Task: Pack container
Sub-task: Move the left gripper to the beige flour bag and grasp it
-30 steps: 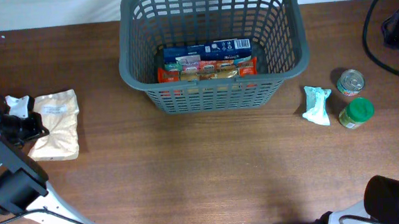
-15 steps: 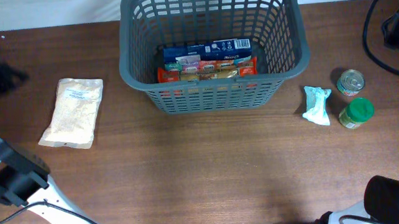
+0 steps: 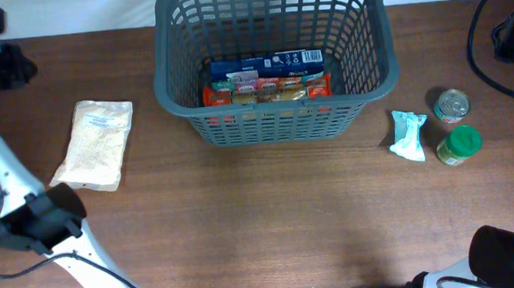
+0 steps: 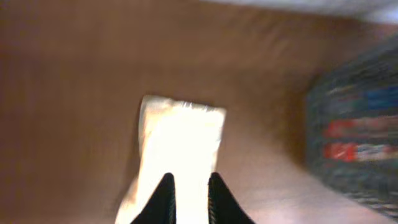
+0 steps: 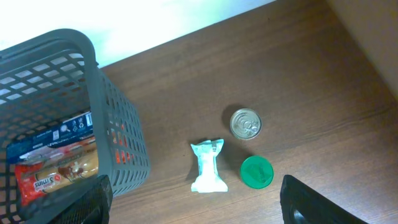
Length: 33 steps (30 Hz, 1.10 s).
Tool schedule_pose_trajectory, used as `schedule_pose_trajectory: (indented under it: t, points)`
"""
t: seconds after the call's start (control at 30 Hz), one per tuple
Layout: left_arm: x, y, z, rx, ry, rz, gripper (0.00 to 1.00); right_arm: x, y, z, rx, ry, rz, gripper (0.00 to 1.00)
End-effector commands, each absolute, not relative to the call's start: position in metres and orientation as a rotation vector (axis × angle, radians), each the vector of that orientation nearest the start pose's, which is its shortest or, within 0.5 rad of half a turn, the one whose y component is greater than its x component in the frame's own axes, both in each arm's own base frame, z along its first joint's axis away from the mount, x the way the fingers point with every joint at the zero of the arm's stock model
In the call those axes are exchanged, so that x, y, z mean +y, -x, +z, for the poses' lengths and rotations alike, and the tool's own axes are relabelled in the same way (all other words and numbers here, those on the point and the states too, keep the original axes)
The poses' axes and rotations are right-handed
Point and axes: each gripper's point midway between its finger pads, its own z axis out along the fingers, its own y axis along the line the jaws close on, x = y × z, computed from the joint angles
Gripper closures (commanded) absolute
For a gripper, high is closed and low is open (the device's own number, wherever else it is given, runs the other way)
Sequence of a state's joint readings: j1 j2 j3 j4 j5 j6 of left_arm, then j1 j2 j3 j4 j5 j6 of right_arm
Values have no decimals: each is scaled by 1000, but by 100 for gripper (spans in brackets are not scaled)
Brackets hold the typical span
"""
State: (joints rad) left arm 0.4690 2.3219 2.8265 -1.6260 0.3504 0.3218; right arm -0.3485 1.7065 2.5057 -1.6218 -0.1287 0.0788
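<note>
Although the container (image 3: 274,125) is seen whole only from overhead, where it stands at the top centre of the frame on the wooden table (image 3: 262,224), its contents are shown in every view: a blue box (image 3: 274,64) and red and orange packets (image 3: 267,90) are laid flat on its floor. A beige pouch (image 3: 93,145) is found left of the container and well apart from it, flat on the table. In the blurred left wrist view the pouch fills the middle of the frame, with the container cut off at the right edge. Right of the container, a pale green packet (image 3: 408,135), a tin can (image 3: 451,105) and a green-lidded jar (image 3: 459,145) are grouped near one another. These three are also shown sharply in the right wrist view, the can uppermost, the jar below it and the packet to their left. The left gripper (image 3: 2,66) is held in the upper left corner of the overhead frame, apart from the pouch, with the white left arm (image 3: 90,257) bent along the left edge. Its fingers (image 4: 163,199) are seen narrowly parted, the pouch showing behind the gap. The right gripper (image 5: 196,196) is held high over the table, spread wide to the lower corners of its own view. Overhead, only part of the right arm (image 3: 505,258) is caught at the lower right.
</note>
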Motion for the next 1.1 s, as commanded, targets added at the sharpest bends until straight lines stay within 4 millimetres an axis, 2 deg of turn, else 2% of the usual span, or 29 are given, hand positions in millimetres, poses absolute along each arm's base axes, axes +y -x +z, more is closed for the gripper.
schedule_pose_trajectory:
  t: [0.0, 0.1, 0.2, 0.3, 0.33, 0.43, 0.53, 0.6, 0.7, 0.8, 0.83, 0.97, 1.07]
  points:
    - [175, -462, 220, 2774, 109, 43, 82, -104, -341, 408, 2352, -466, 22, 19]
    - [166, -468, 198, 2815, 82, 22, 62, -104, -341, 408, 2354, -466, 21, 19]
    - [163, -463, 166, 2890, 4, -30, 48, -105, -341, 408, 2354, -468, 17, 19]
    - [160, -454, 130, 2963, -40, -115, 41, -105, -342, 407, 2355, -468, 17, 18]
    - [165, -448, 116, 2999, -26, -106, 36, -105, -342, 407, 2356, -468, 17, 18]
    - [171, -431, 80, 3083, 18, -114, 36, -105, -342, 406, 2357, -469, 18, 18]
    - [176, -425, 56, 3109, 98, -95, 35, -105, -343, 405, 2361, -469, 19, 19]
    - [180, -424, 45, 3118, 102, -62, 32, -106, -344, 404, 2365, -471, 20, 18]
    - [190, -418, 31, 3144, 100, 36, 18, -106, -346, 400, 2375, -473, 22, 19]
    - [190, -420, 22, 3133, 30, 38, 13, -107, -349, 397, 2384, -476, 24, 19]
    - [191, -422, 20, 3126, 21, 44, 8, -107, -349, 397, 2386, -476, 24, 19]
    - [195, -428, 12, 3095, -6, 68, 2, -108, -351, 394, 2393, -478, 26, 18]
    - [187, -431, 5, 3074, -10, -1, 1, -108, -352, 394, 2394, -478, 26, 18]
